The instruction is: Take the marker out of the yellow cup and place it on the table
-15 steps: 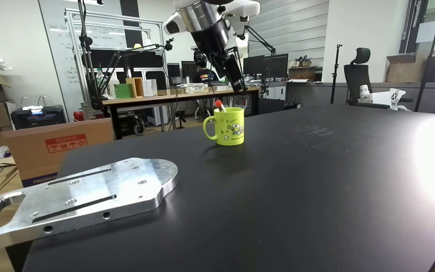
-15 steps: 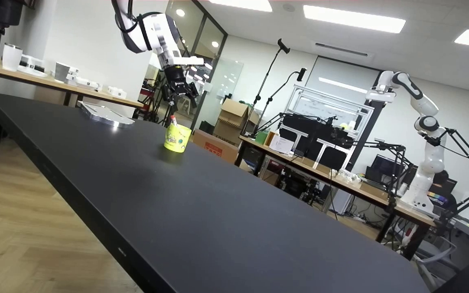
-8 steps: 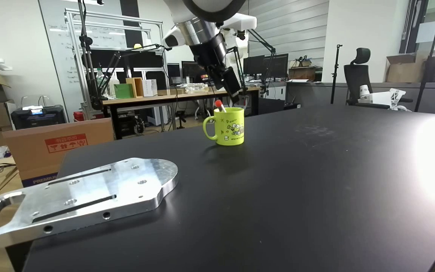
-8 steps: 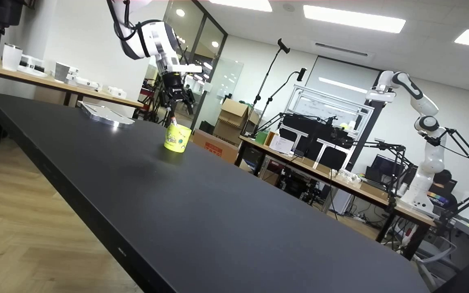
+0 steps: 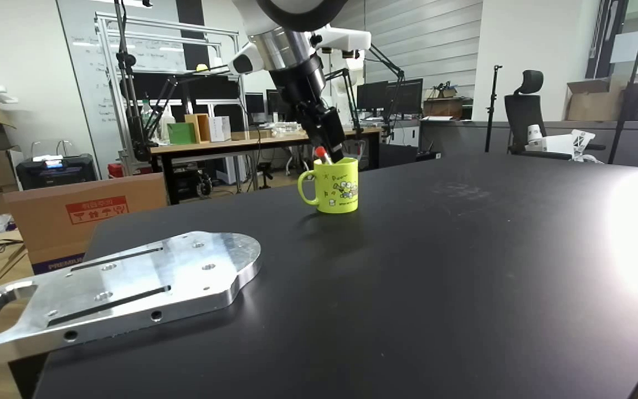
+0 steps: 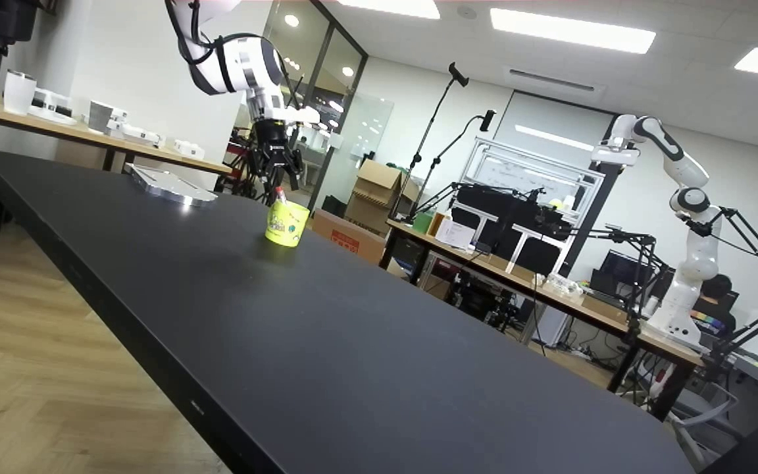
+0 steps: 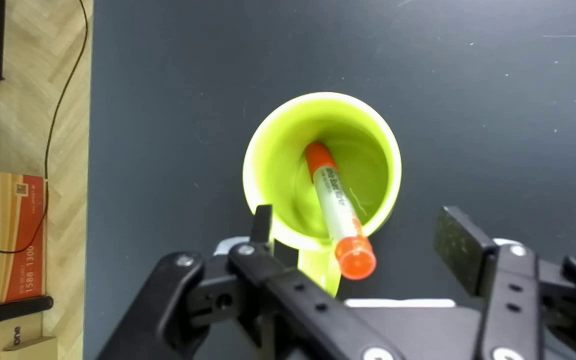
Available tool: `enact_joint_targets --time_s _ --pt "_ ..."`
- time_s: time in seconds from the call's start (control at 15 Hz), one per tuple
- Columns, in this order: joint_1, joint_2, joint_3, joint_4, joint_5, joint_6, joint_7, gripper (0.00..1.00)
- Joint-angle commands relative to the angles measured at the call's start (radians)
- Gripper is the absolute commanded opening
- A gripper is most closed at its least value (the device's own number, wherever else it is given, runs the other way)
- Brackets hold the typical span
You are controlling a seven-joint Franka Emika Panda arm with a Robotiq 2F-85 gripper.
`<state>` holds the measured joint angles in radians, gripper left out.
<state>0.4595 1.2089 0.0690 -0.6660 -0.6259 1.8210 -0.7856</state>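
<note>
The yellow cup (image 5: 336, 191) stands upright on the black table (image 5: 463, 288) in both exterior views (image 6: 285, 227). In the wrist view I look down into the cup (image 7: 388, 150), its handle toward my gripper. The marker (image 7: 335, 200), white with red ends, leans inside it. Its upper red end sticks out over the rim near the handle; it also shows in both exterior views (image 5: 323, 155) (image 6: 280, 195). My gripper (image 7: 360, 230) is open and empty, its fingers on either side of the marker's upper end, not touching it. In both exterior views the gripper (image 5: 335, 154) (image 6: 280, 179) is just above and behind the cup.
A flat silver metal plate (image 5: 153, 277) lies on the table near the cup, also in an exterior view (image 6: 172, 186). The table edge runs close beside the cup, with a cardboard box (image 7: 3, 240) below on the floor.
My gripper has moved down and sideways toward the cup, leftward in both exterior views overall. The cup and marker have not moved.
</note>
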Motion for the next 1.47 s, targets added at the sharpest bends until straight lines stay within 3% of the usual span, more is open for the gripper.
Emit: enact_joint_targets --time_s 0.0,0.53,0.67,1.4 --pt "0.01 0.047 -0.034 0.092 0.053 -0.006 -0.037 0.53" --pt "-0.008 0.084 -0.055 0.162 0.177 -0.021 -0.079 0.0" --pt "-0.025 0.057 -0.032 0.139 0.175 -0.023 -0.067 0.05" --pt "0.005 -0.102 -0.067 0.148 0.144 -0.045 0.018 0.05"
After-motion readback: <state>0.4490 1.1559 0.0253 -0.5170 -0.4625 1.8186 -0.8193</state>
